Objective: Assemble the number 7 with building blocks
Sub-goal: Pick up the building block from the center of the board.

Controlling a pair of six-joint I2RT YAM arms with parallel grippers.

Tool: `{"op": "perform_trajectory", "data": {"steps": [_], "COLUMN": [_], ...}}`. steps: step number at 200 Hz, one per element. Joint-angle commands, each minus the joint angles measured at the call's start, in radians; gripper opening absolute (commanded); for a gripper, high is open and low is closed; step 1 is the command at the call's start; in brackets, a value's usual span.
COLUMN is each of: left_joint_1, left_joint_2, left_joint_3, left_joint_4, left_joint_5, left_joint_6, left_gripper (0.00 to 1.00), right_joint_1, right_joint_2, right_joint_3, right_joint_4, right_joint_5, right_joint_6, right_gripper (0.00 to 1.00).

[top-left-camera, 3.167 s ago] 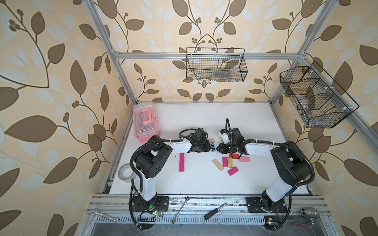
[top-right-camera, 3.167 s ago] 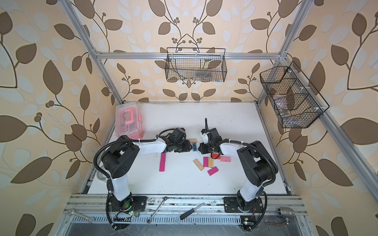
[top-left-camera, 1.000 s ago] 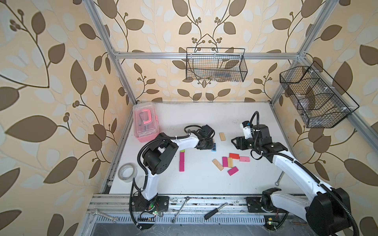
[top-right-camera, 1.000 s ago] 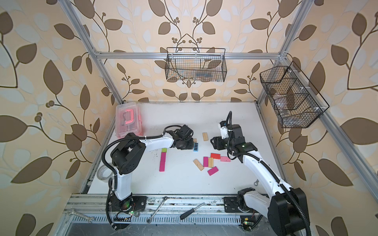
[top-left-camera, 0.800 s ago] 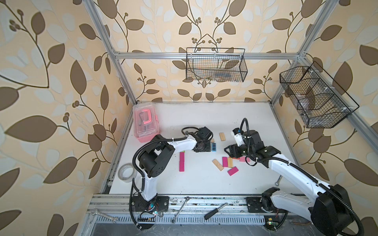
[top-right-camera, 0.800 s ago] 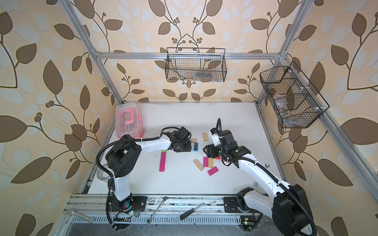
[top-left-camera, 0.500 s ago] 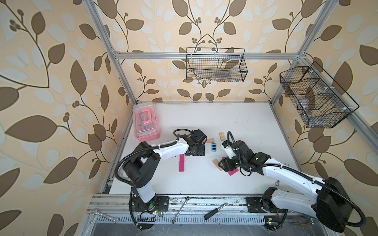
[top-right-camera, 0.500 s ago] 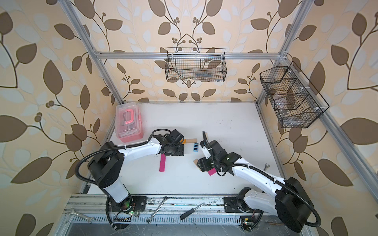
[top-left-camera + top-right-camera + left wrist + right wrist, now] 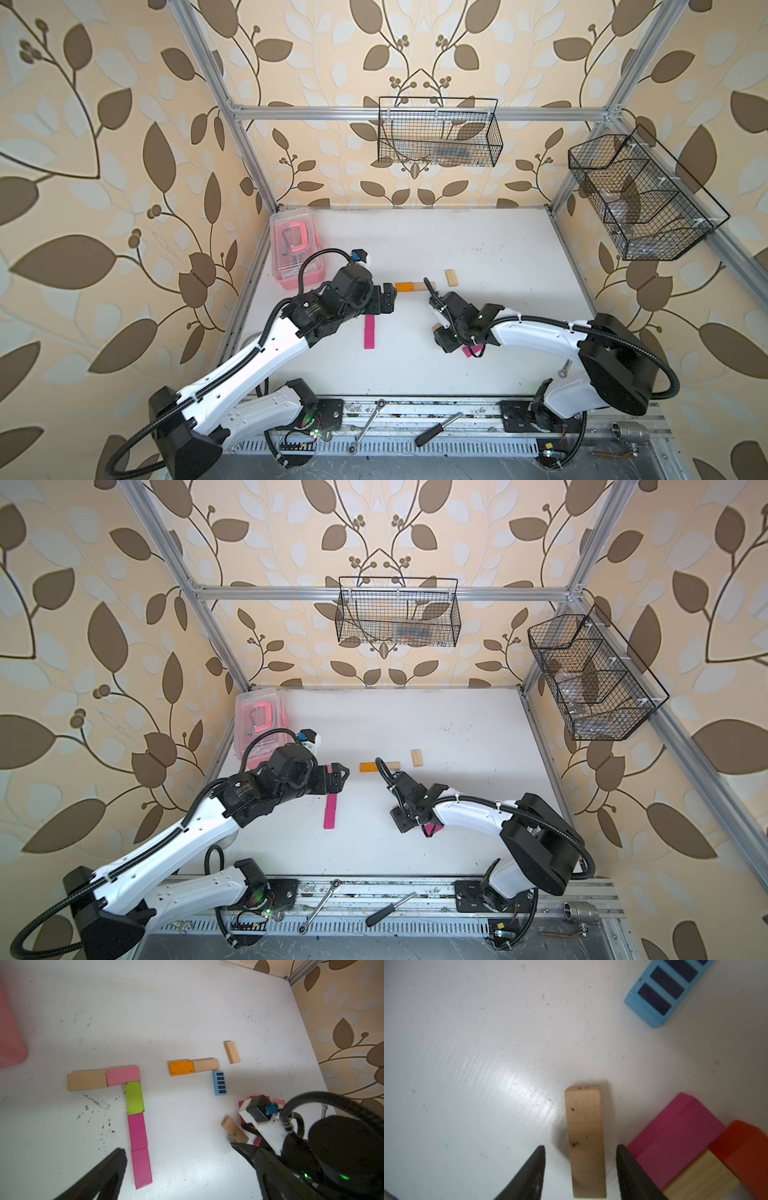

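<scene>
Fingers (image 9: 537,1159) of the right hand (image 9: 580,1147) stand on both sides of a plain wooden rectangular block (image 9: 584,1126). There is a small gap on each side, so this hand is partly open and does not grip the block. The block lies flat on the white worktop (image 9: 467,1043). Just beside it a magenta block (image 9: 675,1136), a pale wooden block (image 9: 699,1176) and a red block (image 9: 745,1151) lie touching one another. A blue block with black stripes (image 9: 660,997) lies farther away.

The left hand (image 9: 388,296) is wide open and holds nothing. It hangs above the worktop, near an orange block (image 9: 404,286). In the left wrist view the orange block touches end to end a light wooden block (image 9: 205,1065), and the blue block lies just under the end of that one. A ribbed wooden block (image 9: 232,1052) lies apart, close by.

Nearer to the left hand, five blocks already make a figure 7: a beech-coloured block (image 9: 87,1080) and a pink block (image 9: 123,1076) form the top bar. A lime green block (image 9: 134,1097) and two dark magenta blocks (image 9: 139,1149) form the stem.
</scene>
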Motion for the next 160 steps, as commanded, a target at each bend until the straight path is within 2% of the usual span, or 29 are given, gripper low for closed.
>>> {"op": "perform_trajectory", "data": {"steps": [1, 49, 85, 135, 160], "left_joint_1": [0.006, 0.009, 0.009, 0.009, 0.009], "left_joint_2": [-0.073, -0.166, -0.214, -0.218, -0.219], "left_joint_3": [-0.014, -0.019, -0.040, -0.052, -0.065], "left_joint_4": [-0.084, -0.163, -0.145, -0.106, -0.075], "left_joint_5": [-0.090, -0.159, -0.156, -0.133, -0.117], "left_joint_6": [0.050, 0.106, 0.121, 0.121, 0.119], "left_gripper": [0.99, 0.99, 0.99, 0.99, 0.99], "right_joint_1": [0.008, 0.011, -0.009, -0.034, -0.027], "right_joint_2": [0.047, 0.133, 0.105, -0.005, 0.014], "right_joint_3": [0.043, 0.103, 0.103, 0.064, 0.066], "right_joint_4": [-0.041, -0.079, -0.053, 0.039, 0.063], "right_joint_5": [0.029, 0.037, 0.042, 0.012, -0.022], "right_joint_6": [-0.006, 0.050, 0.182, 0.386, 0.519], "right_gripper": [0.47, 0.30, 0.14, 0.13, 0.14]}}
